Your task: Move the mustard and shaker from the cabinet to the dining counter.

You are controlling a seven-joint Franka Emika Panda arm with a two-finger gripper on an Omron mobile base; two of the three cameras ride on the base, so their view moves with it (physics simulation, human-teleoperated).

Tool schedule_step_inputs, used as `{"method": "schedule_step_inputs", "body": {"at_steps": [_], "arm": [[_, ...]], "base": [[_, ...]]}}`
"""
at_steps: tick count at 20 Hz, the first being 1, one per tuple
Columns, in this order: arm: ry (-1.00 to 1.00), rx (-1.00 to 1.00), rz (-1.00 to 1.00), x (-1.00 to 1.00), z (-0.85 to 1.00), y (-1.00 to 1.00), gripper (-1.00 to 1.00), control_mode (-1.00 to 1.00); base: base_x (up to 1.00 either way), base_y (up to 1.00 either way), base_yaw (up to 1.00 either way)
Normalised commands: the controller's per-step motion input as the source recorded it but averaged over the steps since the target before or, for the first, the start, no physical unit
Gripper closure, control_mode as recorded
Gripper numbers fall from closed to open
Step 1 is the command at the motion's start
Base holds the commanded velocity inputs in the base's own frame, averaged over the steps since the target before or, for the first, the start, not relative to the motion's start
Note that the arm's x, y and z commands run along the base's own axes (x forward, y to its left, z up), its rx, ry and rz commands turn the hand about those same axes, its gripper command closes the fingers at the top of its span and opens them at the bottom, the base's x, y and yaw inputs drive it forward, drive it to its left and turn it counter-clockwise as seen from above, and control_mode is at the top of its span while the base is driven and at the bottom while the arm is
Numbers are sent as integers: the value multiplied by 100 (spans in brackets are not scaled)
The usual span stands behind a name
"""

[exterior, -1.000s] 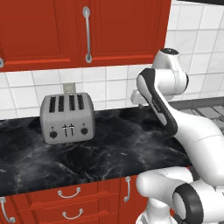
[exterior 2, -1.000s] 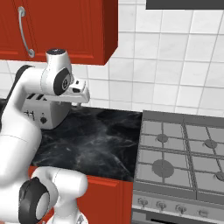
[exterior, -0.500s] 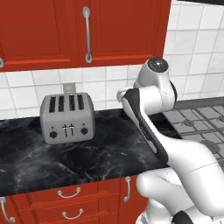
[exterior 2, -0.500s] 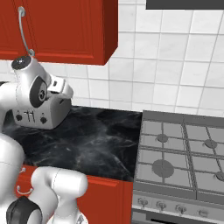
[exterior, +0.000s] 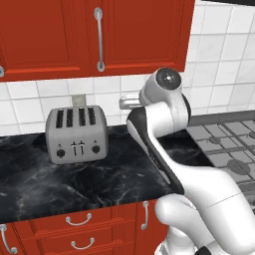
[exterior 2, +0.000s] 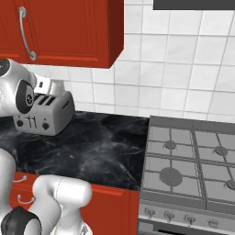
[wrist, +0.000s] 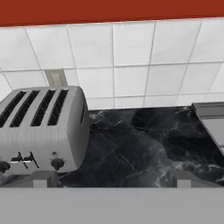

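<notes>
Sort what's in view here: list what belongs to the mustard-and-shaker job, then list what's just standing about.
Part of the job:
- cabinet, red, on the wall, doors shut
- gripper, open, holding nothing

Just standing about:
- toaster, on the black counter under the cabinet
- stove, right of the counter
- lower drawers, shut

The cabinet point(exterior: 60, 35) is red with silver bar handles point(exterior: 99, 39). The toaster point(exterior: 76, 133) is brushed silver-grey with dark slots and black knobs. The counter point(exterior: 99, 179) is black with pale grey veining. Wall tiles point(exterior 2: 183, 73) are white with grey grout. The stove point(exterior 2: 193, 160) is grey; the drawers point(exterior: 74, 234) are red.
</notes>
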Motion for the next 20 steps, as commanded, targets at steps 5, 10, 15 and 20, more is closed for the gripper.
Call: {"method": "schedule_step_inputs", "body": {"at_steps": [5, 10, 15, 20], "arm": [[-5, 0, 0, -5, 41, 30, -100, -100], [-9, 8, 0, -10, 48, 24, -100, -100], [-4, 16, 2, -8, 45, 16, -100, -100], [-1, 4, 3, 0, 52, 15, -100, -100]], "base": [[0, 0, 0], [0, 0, 0], [0, 0, 0], [0, 0, 0]]}}
